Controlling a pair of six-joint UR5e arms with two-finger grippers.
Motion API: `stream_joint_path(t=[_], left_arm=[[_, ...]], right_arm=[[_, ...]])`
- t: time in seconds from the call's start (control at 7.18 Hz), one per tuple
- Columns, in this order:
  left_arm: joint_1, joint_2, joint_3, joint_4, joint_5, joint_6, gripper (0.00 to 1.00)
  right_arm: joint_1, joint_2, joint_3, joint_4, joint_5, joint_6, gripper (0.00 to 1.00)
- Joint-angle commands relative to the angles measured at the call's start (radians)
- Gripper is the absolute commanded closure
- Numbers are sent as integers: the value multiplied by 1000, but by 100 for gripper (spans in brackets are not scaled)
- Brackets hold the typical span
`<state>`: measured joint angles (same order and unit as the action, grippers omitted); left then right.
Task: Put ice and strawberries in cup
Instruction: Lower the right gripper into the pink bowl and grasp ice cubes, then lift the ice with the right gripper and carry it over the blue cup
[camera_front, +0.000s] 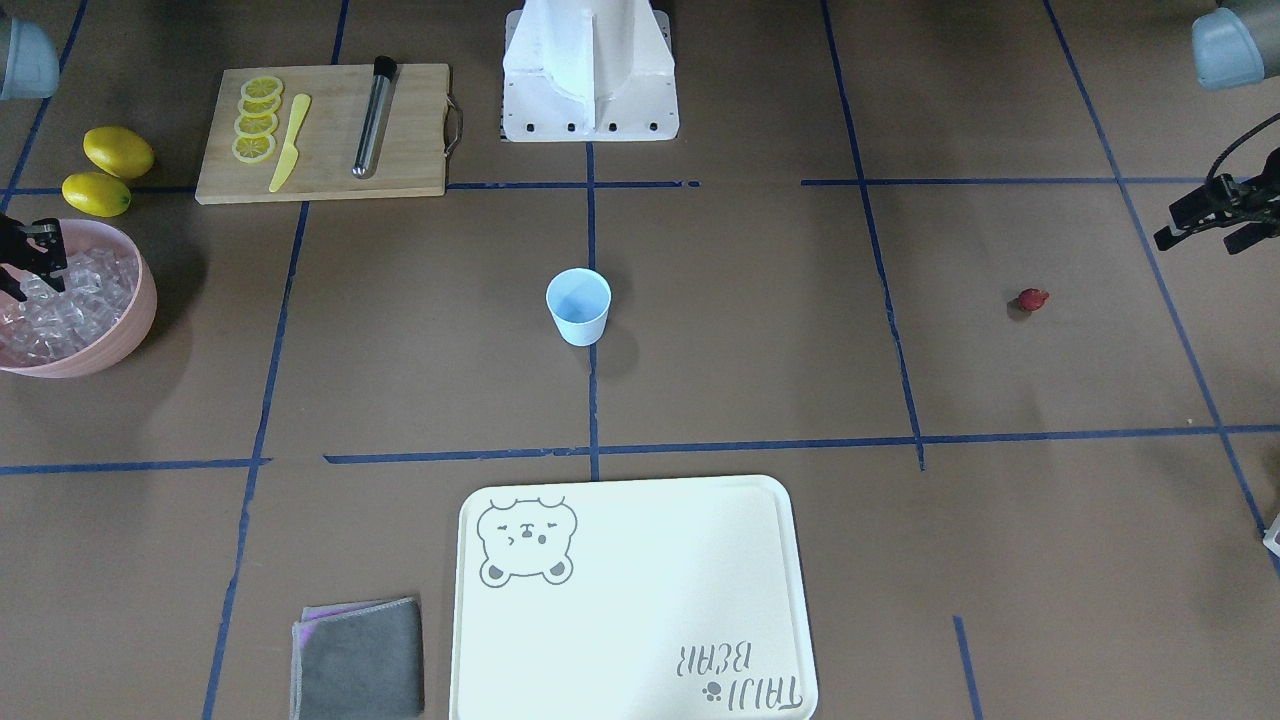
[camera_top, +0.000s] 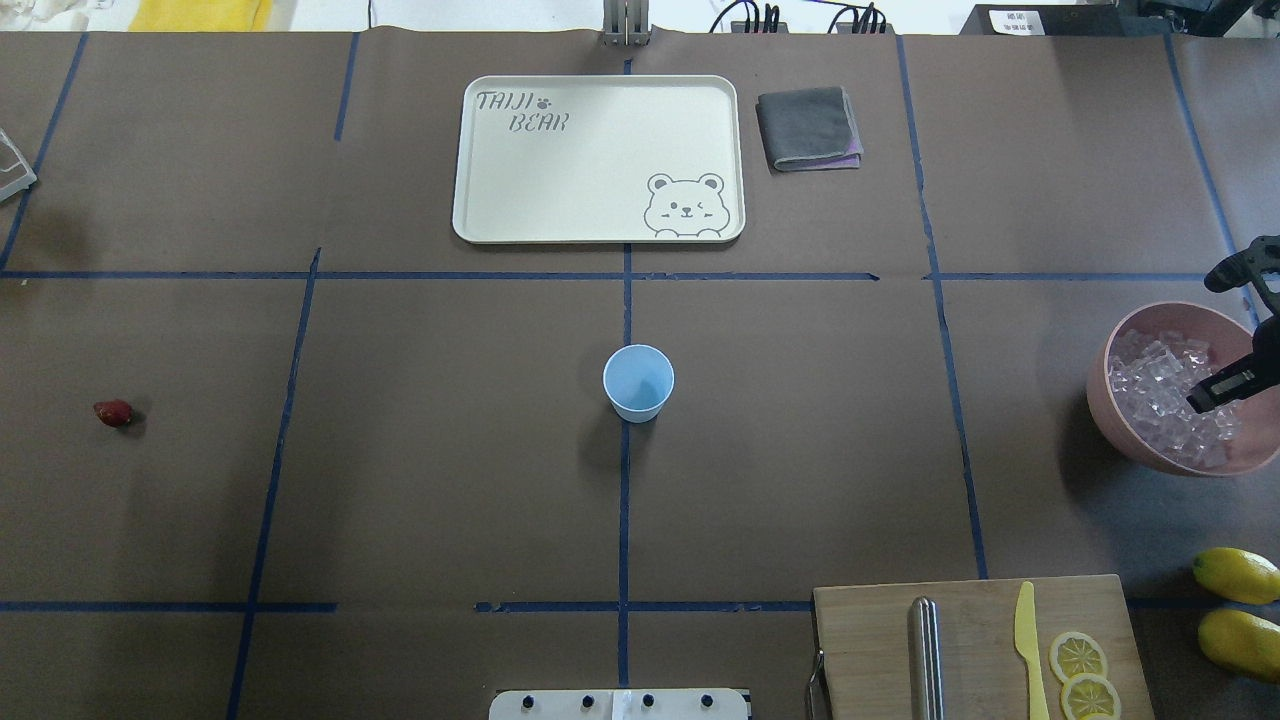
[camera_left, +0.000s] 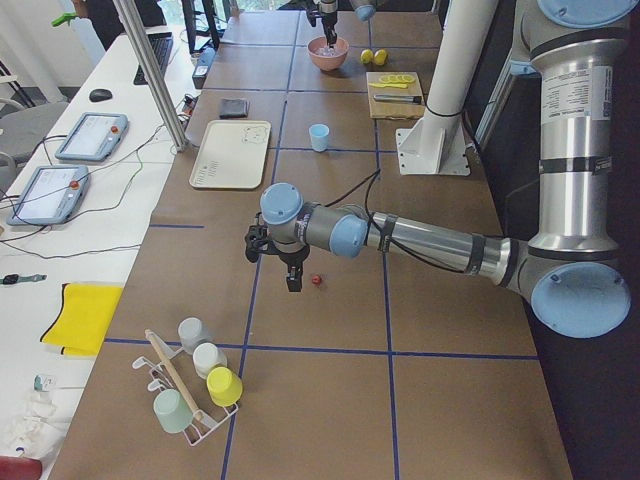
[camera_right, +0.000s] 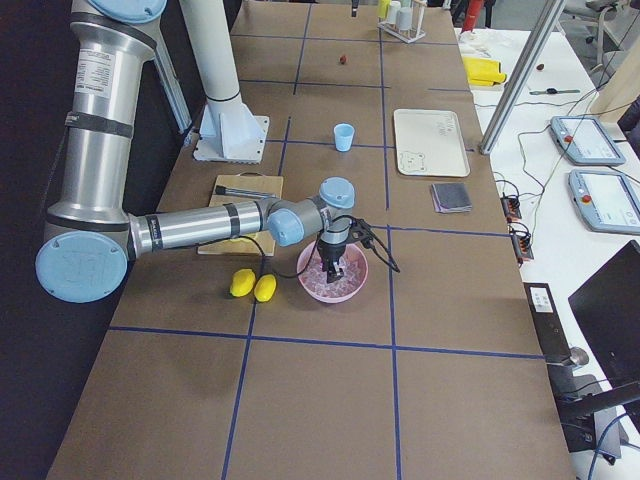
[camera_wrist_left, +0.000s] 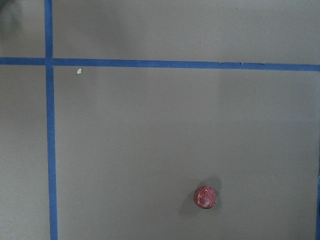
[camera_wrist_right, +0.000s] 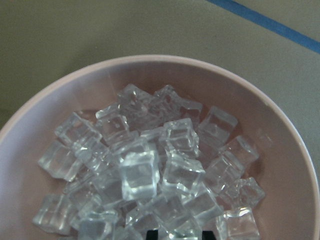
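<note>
Though plain brown, tabletop (camera_top: 450, 480) with blue tape (camera_top: 625, 520)

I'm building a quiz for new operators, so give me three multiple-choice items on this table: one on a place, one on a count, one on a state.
1. Where is the small dark-red strawberry? A on the white tray; B on the bare brown table, on the robot's left side; C on the wooden board.
2. How many whole yellow lemons are there? A one; B four; C two.
3. The small pale-blue tapered cup is: A upright and empty; B on its side; C upright and full.
Answers: B, it lies alone on the table, far from everything else; C, a pair sits beside the pink bowl; A, its rim faces up and only blue shows inside.
</note>
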<state>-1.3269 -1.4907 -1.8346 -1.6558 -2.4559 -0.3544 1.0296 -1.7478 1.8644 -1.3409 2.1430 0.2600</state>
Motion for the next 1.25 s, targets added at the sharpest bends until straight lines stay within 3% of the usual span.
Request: stream_joint_path(t=[0.0, 0.14, 0.56, 0.84, 1.11], left_arm=[[0, 1, -2, 1, 0, 0, 0], [0, 1, -2, -1, 0, 0, 0], [-2, 1, -9, -1, 0, -2, 0], [-2, 1, -12, 1, 0, -2, 0], [-2, 1, -15, -1, 0, 0, 0]], right_arm=[[4, -2, 9, 0, 2, -1, 86], [15, -12, 24, 0, 5, -1, 97], [110, -49, 232, -41, 34, 66, 100], [62, 115, 257, -55, 73, 476, 100], [-133, 346, 237, -63, 48, 891, 100]])
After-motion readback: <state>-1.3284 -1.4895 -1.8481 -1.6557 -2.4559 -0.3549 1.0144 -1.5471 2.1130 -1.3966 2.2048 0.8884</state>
